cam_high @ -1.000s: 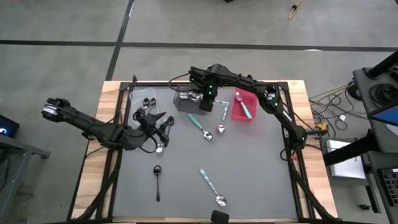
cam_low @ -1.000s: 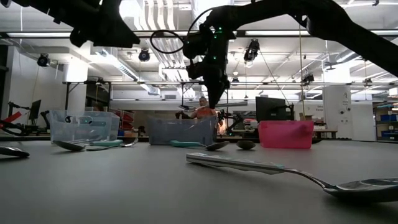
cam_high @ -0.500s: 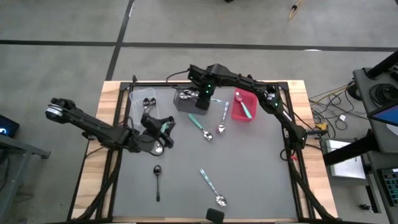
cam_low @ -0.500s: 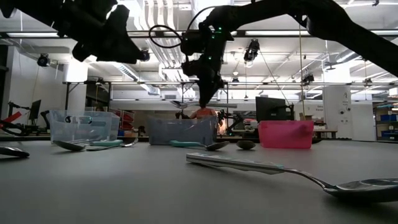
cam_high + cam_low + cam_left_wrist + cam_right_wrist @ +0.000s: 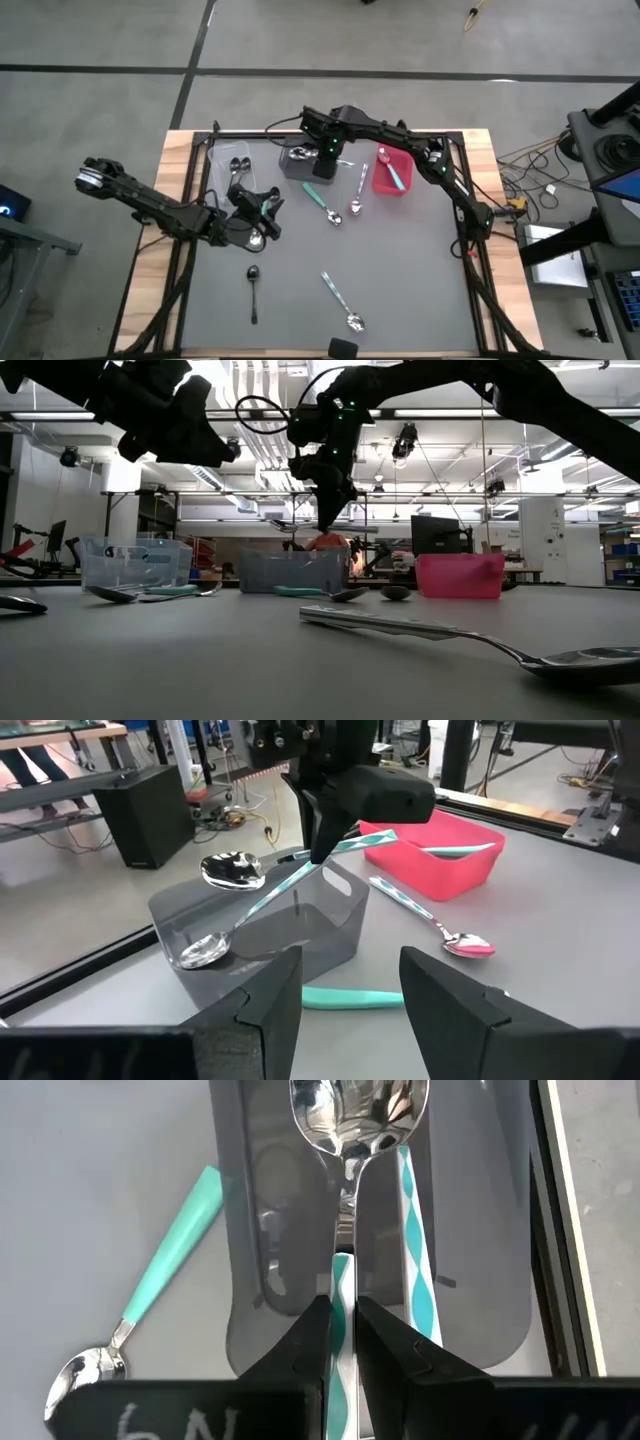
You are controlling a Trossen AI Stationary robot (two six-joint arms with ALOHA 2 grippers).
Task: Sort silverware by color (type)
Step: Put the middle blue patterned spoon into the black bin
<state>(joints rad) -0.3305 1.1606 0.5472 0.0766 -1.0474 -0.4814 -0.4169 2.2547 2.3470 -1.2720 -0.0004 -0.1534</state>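
The right gripper (image 5: 322,160) hangs over the grey bin (image 5: 300,163), its jaws pinched on the handle of a striped teal spoon (image 5: 341,1295) whose shiny bowl points out sideways above the bin. Just beside that spoon, inside the same bin, lies a second striped spoon (image 5: 414,1260). On the surface next to the bin, close to these jaws, rests a teal-handled spoon (image 5: 150,1300); farther off on the other side stands the red bin (image 5: 392,172) with a teal spoon (image 5: 394,174) lying in it, and between the two bins lies another spoon (image 5: 358,192).

The left gripper (image 5: 262,212) hovers above the surface well apart from the right one, its jaws standing moderately wide with nothing between them. The clear bin (image 5: 229,163) is near it, with dark spoons inside. A black spoon (image 5: 253,288) lies on the surface below these jaws, and one more striped spoon (image 5: 340,300) rests well away toward the front edge.
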